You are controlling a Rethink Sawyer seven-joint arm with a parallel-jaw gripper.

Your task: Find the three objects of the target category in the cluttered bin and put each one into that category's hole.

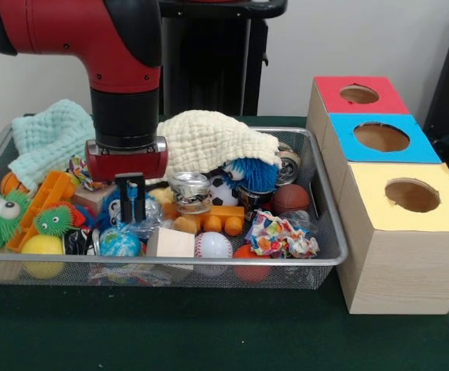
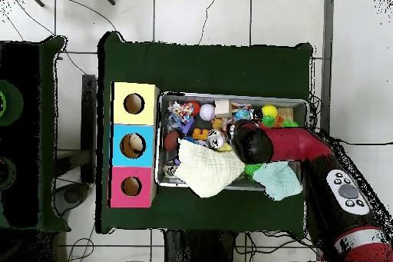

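Observation:
The silver wire-mesh bin (image 1: 328,255) sits on the green table, full of toys and cloths; it also shows in the overhead view (image 2: 163,140). My gripper (image 1: 131,207) reaches down into the bin's left-middle clutter, just above a crumpled clear plastic bottle (image 1: 150,227). Whether it holds anything is hidden. Another bit of clear plastic (image 1: 301,219) lies by the bin's right wall. The blue-topped box's round hole (image 1: 381,137) is right of the bin, and in the overhead view (image 2: 136,144) something pale shows inside it.
A red-topped box (image 1: 361,94) and a yellow-topped box (image 1: 411,195) flank the blue one. In the bin lie a cream cloth (image 1: 209,139), a mint cloth (image 1: 50,139), a shiny can (image 1: 191,191), a patterned rag (image 1: 278,236), a baseball (image 1: 212,246) and green fuzzy toys (image 1: 0,212).

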